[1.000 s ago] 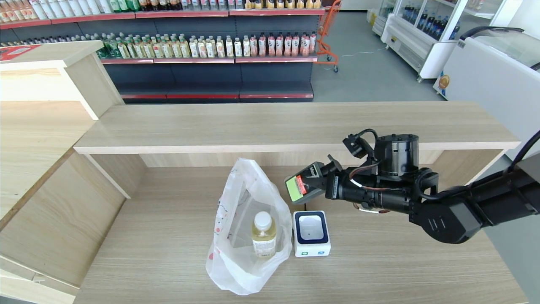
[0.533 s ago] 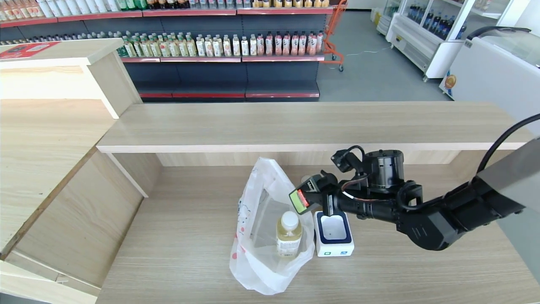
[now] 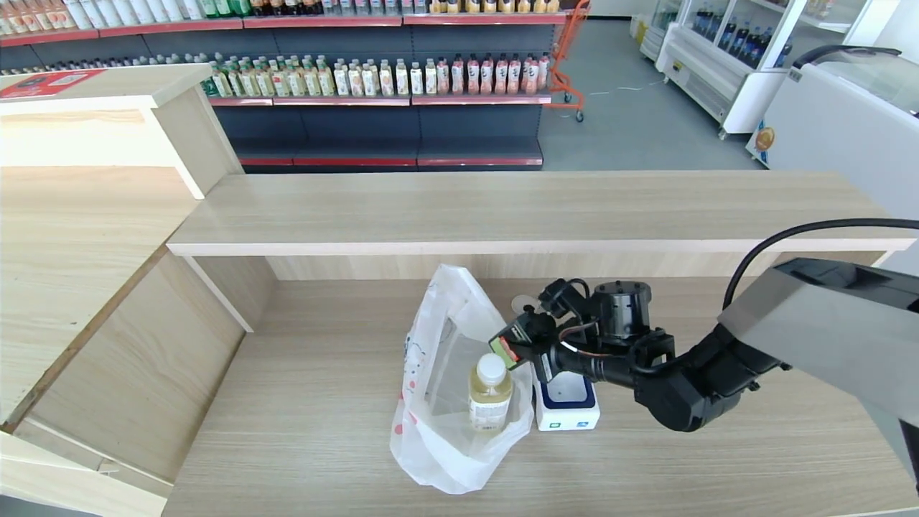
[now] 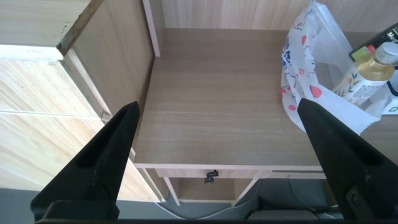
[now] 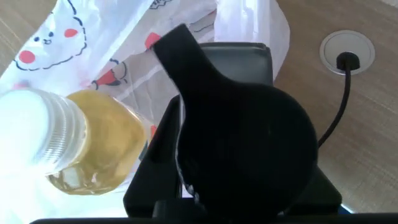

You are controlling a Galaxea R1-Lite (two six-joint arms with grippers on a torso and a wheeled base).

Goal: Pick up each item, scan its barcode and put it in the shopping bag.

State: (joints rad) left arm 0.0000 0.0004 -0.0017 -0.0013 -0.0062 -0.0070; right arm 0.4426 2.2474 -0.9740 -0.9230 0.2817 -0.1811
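Note:
A white plastic shopping bag (image 3: 438,409) stands open on the lower counter with a yellow-drink bottle (image 3: 490,391) upright inside. My right gripper (image 3: 520,341) is shut on a small dark box (image 3: 508,346) with a green and red face, held at the bag's right rim just above the bottle's cap. The right wrist view has the box (image 5: 239,53) against the bag (image 5: 124,37), with the bottle (image 5: 93,143) close beside it. The white scanner (image 3: 567,413) sits under my right wrist. My left gripper (image 4: 217,107) hangs open off the counter's near-left corner, far from the bag (image 4: 305,68).
A raised wooden ledge (image 3: 531,208) runs behind the lower counter. A round cable grommet (image 3: 523,303) lies in the counter behind the scanner. A side counter (image 3: 72,230) stands to the left. Bare wood stretches left of the bag.
My right arm has carried the box down and leftward, from above the scanner to the bag's mouth. The head camera also shifted early on.

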